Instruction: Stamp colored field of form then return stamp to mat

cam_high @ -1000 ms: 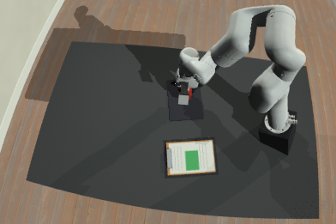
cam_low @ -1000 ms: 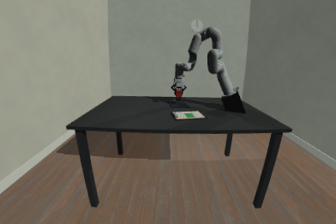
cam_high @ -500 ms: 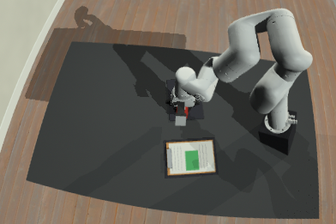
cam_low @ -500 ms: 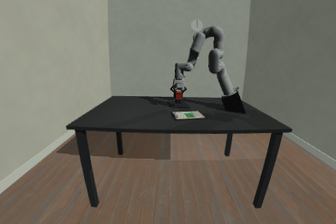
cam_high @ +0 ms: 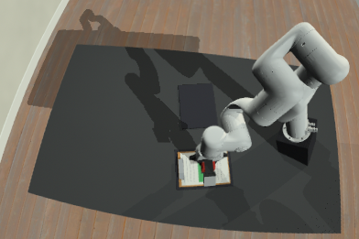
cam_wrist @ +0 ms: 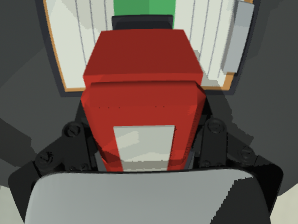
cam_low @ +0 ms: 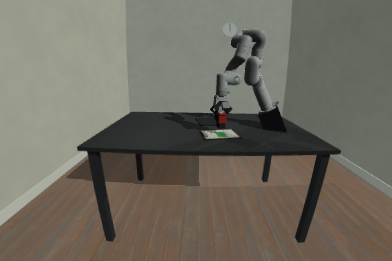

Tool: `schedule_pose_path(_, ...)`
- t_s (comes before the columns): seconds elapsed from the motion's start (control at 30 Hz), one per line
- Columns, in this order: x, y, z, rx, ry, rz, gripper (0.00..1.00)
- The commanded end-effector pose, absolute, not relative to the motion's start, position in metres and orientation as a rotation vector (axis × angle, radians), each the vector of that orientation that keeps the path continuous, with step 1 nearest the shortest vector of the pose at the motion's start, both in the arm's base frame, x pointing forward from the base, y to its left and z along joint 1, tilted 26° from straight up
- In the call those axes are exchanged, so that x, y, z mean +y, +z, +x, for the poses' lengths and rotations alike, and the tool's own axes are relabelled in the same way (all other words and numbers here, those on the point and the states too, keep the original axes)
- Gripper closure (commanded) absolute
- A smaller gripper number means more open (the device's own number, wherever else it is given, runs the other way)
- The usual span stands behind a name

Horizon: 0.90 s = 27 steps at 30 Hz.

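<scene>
My gripper [cam_wrist: 143, 88] is shut on the red stamp [cam_wrist: 143, 90] and holds it in the air above the form [cam_high: 203, 169]. In the wrist view the stamp covers the near part of the field; the far part shows beyond it. In the exterior view the stamp [cam_low: 222, 116] hangs a little above the form [cam_low: 219, 133]. The dark mat [cam_high: 197, 105] lies empty behind the form, toward the table's middle.
The arm's black base [cam_high: 297, 146] stands at the table's right side. A grey clip [cam_wrist: 238, 36] sits at the form's right edge in the wrist view.
</scene>
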State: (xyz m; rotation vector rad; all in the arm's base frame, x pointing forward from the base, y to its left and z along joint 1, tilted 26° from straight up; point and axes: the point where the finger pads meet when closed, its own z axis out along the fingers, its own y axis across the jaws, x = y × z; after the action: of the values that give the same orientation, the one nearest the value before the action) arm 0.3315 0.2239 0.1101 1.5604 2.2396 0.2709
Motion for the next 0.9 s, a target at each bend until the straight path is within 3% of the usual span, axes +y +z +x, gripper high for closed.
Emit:
schedule_pose_path(0.0, 0.2471, 0.1051, 0.3283, 2.206, 0.248, 1.569, 0.65)
schedule_pose_path(0.87, 0.2493, 0.1033, 0.3285, 2.206, 0.247, 1.569, 0.65)
